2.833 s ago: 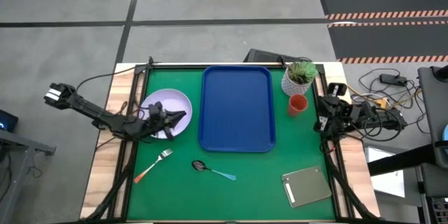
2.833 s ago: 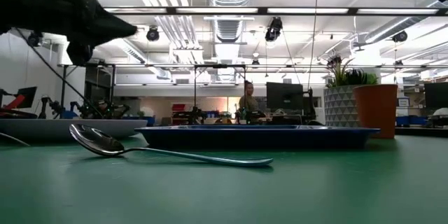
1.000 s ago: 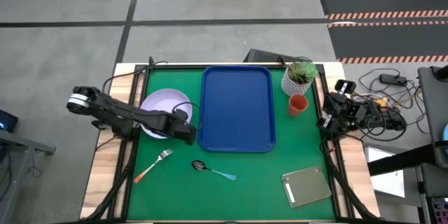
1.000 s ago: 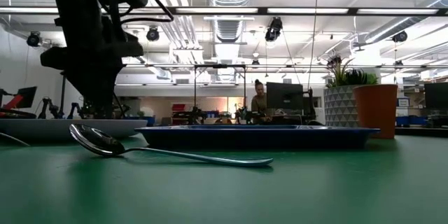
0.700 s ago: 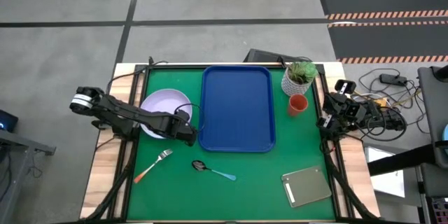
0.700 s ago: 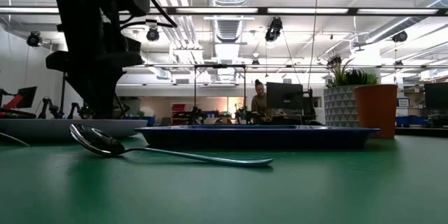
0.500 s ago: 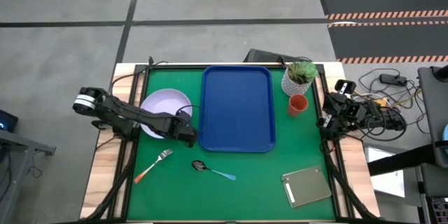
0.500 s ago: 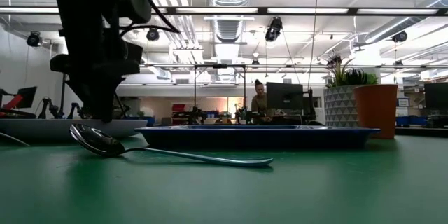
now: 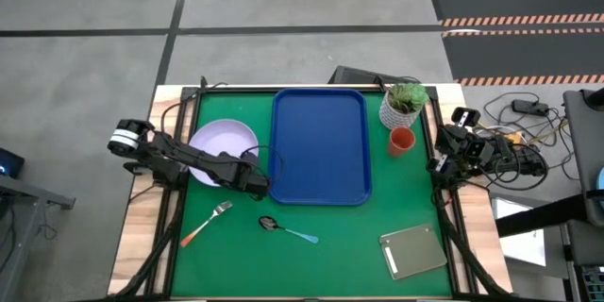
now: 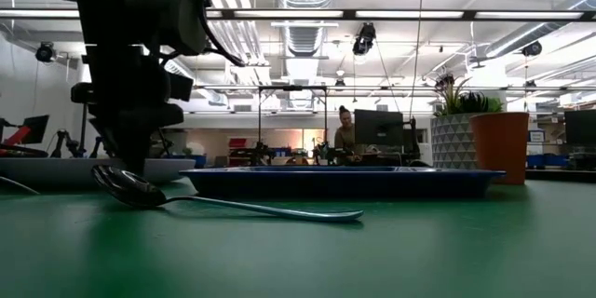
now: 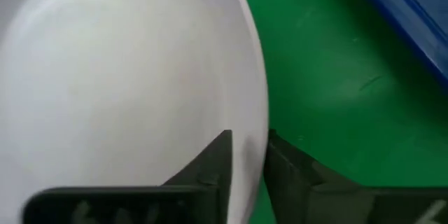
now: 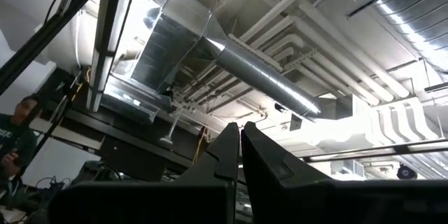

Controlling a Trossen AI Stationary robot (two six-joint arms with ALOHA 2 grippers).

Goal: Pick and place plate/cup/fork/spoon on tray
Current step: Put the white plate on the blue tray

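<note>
The pale lavender plate (image 9: 219, 146) lies flat on the green mat, left of the blue tray (image 9: 319, 146). My left gripper (image 9: 255, 183) is down at the plate's near right rim and shut on it; it also shows in the left wrist view (image 11: 248, 140). The orange cup (image 9: 402, 141) stands right of the tray. The fork (image 9: 208, 223) and the spoon (image 9: 286, 229) lie on the mat in front of the plate and tray. My right gripper (image 9: 436, 165) waits at the table's right edge, shut and empty, pointing up at the ceiling (image 12: 240, 136). My left gripper pinches the plate's rim (image 11: 253, 122) on the side near the tray, one finger (image 11: 213, 161) over the plate's inside and one (image 11: 287, 168) outside over the mat. The fingers come from above, slanting from the table's left. The plate lies flat on the mat.
A white patterned pot with a green plant (image 9: 401, 104) stands behind the cup. A grey square slab (image 9: 413, 250) lies at the near right. The tray's long left rim (image 9: 271, 151) is close beside my left gripper. A person sits in the room beyond (image 10: 346, 130).
My left arm has stretched out, and its gripper has gone down and slightly toward the table's near right, to the plate's rim beside the tray. The plate has stayed where it was.
</note>
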